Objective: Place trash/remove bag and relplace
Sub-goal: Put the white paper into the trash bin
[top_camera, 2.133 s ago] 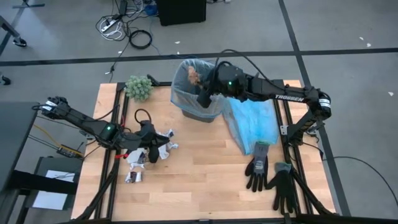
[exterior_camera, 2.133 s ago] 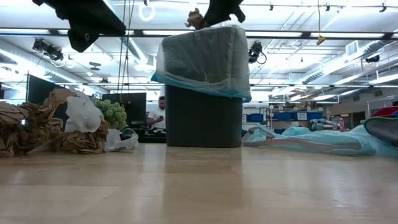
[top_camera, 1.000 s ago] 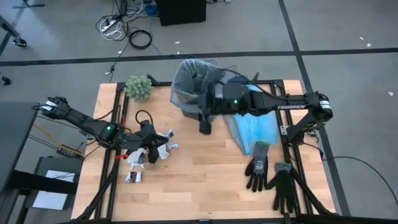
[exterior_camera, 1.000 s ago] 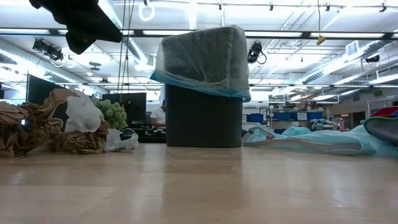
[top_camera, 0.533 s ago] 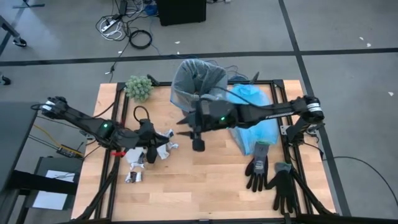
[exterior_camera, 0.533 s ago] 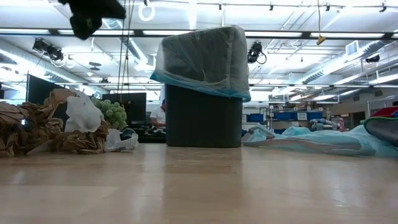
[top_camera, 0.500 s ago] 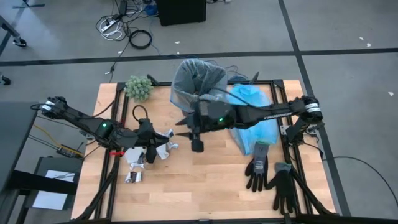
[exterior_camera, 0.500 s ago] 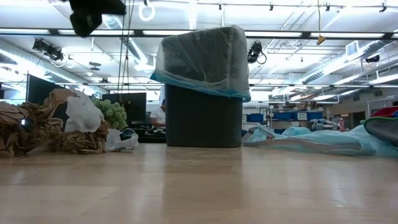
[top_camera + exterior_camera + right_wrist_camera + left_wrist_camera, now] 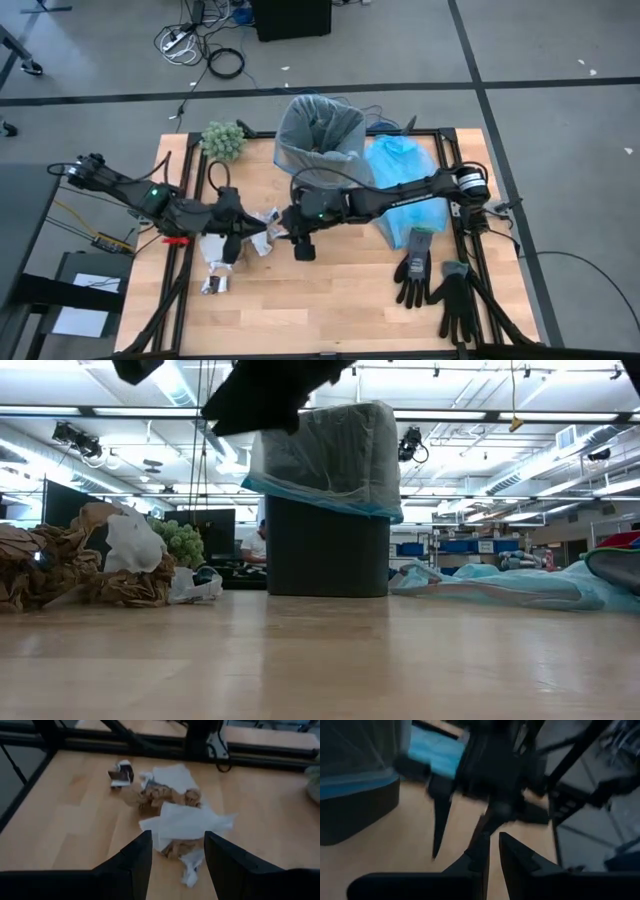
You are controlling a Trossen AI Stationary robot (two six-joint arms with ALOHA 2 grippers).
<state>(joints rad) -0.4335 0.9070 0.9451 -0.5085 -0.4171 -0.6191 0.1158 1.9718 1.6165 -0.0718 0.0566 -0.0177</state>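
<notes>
The trash (image 9: 252, 236), crumpled white paper and brown scraps, lies in a pile on the table's left half; it also shows as the trash (image 9: 172, 815) and the trash (image 9: 85, 565). My right gripper (image 9: 175, 842) hangs open above the pile's right side, touching nothing; from above it shows as the right gripper (image 9: 300, 246). My left gripper (image 9: 493, 854) is shut and empty above the pile's left side, at the left gripper (image 9: 235, 226). The black bin (image 9: 325, 545) stands at the far middle, lined with the bag (image 9: 318, 128), whose rim is folded over the bin's outside (image 9: 325, 460).
A light-blue plastic bag (image 9: 405, 190) lies right of the bin. Two black gloves (image 9: 435, 280) lie near the front right. A green fuzzy clump (image 9: 222, 140) sits at the far left corner. A small wrapper (image 9: 213, 285) lies nearer the front, apart from the pile.
My right gripper has swung from just in front of the bin toward the table's left and near edges, ending over the trash pile, now open. My left gripper has risen a little above the pile. The trash and the bin have stayed in place.
</notes>
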